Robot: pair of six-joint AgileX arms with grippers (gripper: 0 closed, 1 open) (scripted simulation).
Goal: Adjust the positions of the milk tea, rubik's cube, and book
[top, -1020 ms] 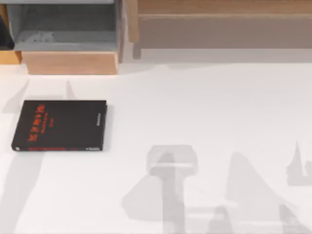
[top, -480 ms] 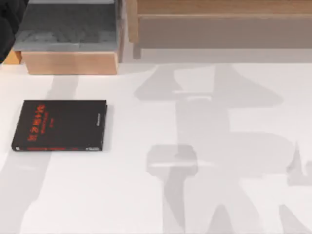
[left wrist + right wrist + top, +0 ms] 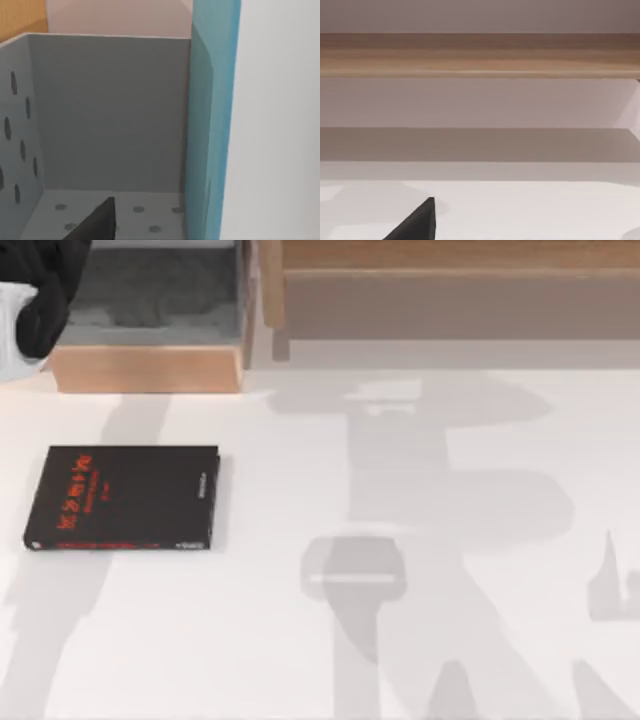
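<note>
The book (image 3: 120,498) lies flat at the table's left, black cover up with red lettering, and nothing touches it. The milk tea is partly in view, and the rubik's cube is out of view. My left arm (image 3: 40,290) reaches in at the far left corner, over the edge of the grey box (image 3: 150,305). The left wrist view looks into a grey compartment (image 3: 110,110) with dark dots on its wall and floor, and a dark tip of my left gripper (image 3: 97,224) sits low in it. A dark tip of my right gripper (image 3: 417,222) hangs above the white table, facing the wooden shelf (image 3: 480,55).
The grey box has a wooden front (image 3: 145,368) at the back left. A long wooden shelf (image 3: 450,290) runs along the back right. The milk tea's teal-blue side borders the compartment. Arm shadows fall across the table's middle (image 3: 420,490).
My left arm has come farther into the far left corner over the grey box. The shadows on the table have shifted toward the back. The book has stayed put.
</note>
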